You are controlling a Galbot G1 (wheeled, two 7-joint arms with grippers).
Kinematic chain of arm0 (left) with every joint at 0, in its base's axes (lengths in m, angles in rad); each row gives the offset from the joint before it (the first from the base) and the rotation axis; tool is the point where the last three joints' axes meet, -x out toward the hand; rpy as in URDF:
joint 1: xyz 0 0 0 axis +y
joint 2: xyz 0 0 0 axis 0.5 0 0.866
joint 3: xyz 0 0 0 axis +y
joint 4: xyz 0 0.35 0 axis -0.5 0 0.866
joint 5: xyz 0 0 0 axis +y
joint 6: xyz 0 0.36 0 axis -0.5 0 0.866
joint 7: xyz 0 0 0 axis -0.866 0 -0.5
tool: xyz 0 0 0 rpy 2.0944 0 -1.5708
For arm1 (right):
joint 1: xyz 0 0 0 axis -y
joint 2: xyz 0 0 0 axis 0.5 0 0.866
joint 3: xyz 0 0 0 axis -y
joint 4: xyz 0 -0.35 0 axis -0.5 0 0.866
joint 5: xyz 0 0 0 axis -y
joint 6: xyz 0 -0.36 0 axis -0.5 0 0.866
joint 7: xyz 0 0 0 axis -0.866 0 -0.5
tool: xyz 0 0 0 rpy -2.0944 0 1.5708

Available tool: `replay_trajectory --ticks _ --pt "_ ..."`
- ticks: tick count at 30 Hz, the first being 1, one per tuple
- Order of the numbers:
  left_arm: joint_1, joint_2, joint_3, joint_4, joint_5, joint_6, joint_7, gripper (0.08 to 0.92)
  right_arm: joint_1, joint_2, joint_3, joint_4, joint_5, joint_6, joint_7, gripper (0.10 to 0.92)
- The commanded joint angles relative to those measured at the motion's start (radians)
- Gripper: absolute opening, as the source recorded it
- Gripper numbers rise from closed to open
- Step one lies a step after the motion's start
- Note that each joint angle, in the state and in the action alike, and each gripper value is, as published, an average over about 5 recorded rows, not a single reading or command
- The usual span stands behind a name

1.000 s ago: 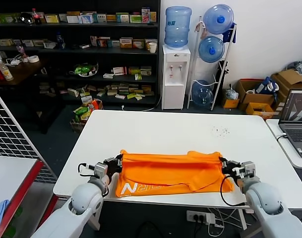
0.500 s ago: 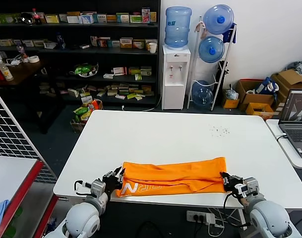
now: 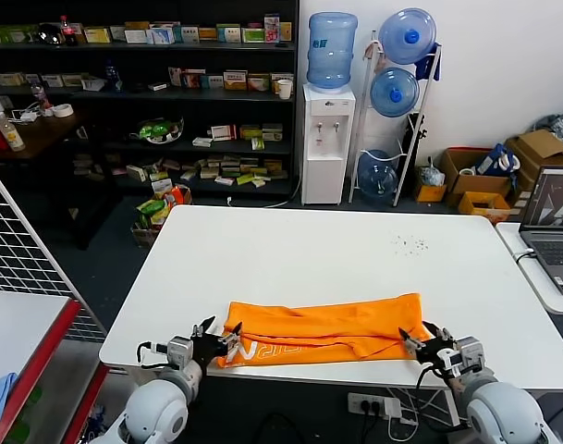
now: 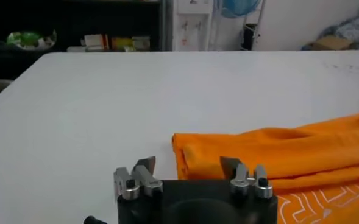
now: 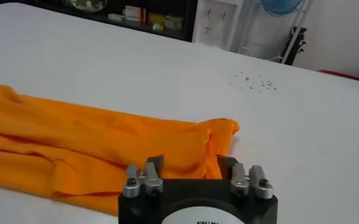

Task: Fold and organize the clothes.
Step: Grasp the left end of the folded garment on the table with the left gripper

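Both grippers, left [image 3: 210, 340] and right [image 3: 429, 348], have backed off the T-shirt [image 3: 323, 329]; fingers wide apart, holding nothing. Shirt: lengthwise-folded strip, near table [image 3: 309, 245] edge. Next, probably: crosswise fold, regripping the ends.

A white table [image 3: 336, 250] fills the centre of the frame, with dark specks [image 3: 410, 245] toward its right. Behind it, dark shelves [image 3: 152, 92] of boxes run across the upper left. A water dispenser [image 3: 327, 139] stands at top centre, a bottle rack [image 3: 397, 111] beside it. A laptop [image 3: 551, 222] sits at the right edge, cardboard boxes [image 3: 475, 180] behind it
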Motion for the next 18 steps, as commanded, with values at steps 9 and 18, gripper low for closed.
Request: replay_trajectory --ticks 9,18 --pt "-0.011 -0.021 0.003 0.046 -0.115 0.027 -0.008 0.524 -0.015 0.003 0.003 0.019 -0.003 0.000 0.004 0.822" --pt "-0.016 -0.012 -0.006 0.048 -0.094 0.015 0.003 0.264 -0.008 0.022 -0.001 0.025 -0.019 0.056 0.018 0.823"
